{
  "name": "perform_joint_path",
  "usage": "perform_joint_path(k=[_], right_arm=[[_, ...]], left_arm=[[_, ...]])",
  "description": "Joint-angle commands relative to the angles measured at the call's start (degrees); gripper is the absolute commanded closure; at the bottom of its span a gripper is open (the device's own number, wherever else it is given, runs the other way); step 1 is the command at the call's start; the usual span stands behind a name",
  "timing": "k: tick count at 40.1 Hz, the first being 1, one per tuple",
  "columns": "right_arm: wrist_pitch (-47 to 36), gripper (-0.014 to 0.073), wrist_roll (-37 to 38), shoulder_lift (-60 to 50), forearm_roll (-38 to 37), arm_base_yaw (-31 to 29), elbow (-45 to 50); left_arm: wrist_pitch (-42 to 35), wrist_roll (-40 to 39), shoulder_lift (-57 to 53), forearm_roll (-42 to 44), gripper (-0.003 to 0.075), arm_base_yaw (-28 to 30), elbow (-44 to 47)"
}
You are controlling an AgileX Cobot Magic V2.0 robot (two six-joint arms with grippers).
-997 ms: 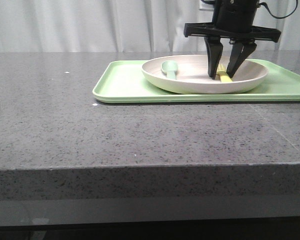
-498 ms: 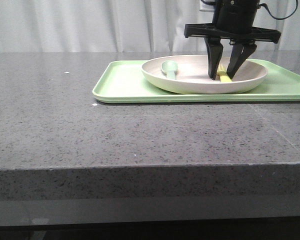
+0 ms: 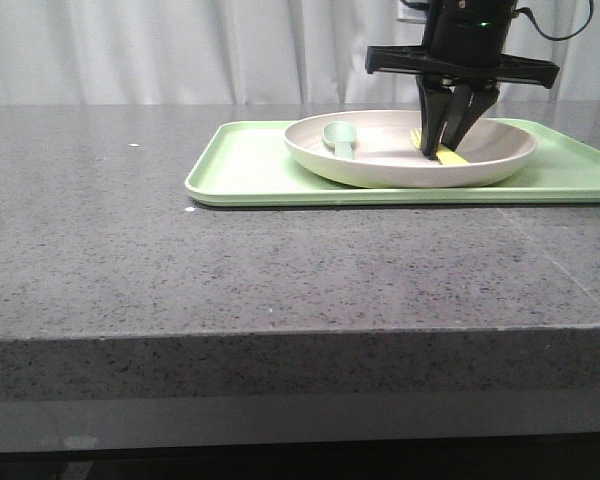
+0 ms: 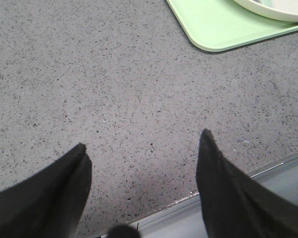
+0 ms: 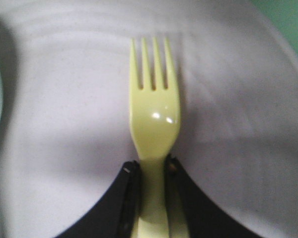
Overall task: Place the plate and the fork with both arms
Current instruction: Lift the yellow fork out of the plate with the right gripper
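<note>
**Fork pinched by its handle, lift may go askew**

On our counter (image 3: pixel 180 260) the tray (image 3: pixel 250 165) carries the plate (image 3: pixel 380 165), with a spoon (image 3: pixel 337 137) in it. Our right claw (image 5: pixel 151 171) grips the fork (image 5: pixel 153 114) lying in the plate; it could pivot or slip. Our left claw (image 4: pixel 141 153) hangs wide, empty.

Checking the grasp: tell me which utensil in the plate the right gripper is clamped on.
The pale-yellow fork, pinched at its handle by the right gripper. The grey-green spoon lies untouched across the plate.
</note>
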Motion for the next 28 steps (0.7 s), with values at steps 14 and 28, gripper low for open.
perform_joint_path(k=[14,28], right_arm=[[5.6,0.0496,-7.1,-15.3,-0.6,-0.5,-1.8],[5.6,0.0496,-10.3,-28.5,-2.6,-7.1,8.2]], left_arm=[[-4.2,0.0,0.0,-0.2,0.0269,0.2,-1.6],[-4.3,0.0,0.0,-0.2,0.0269,0.2,-1.6]])
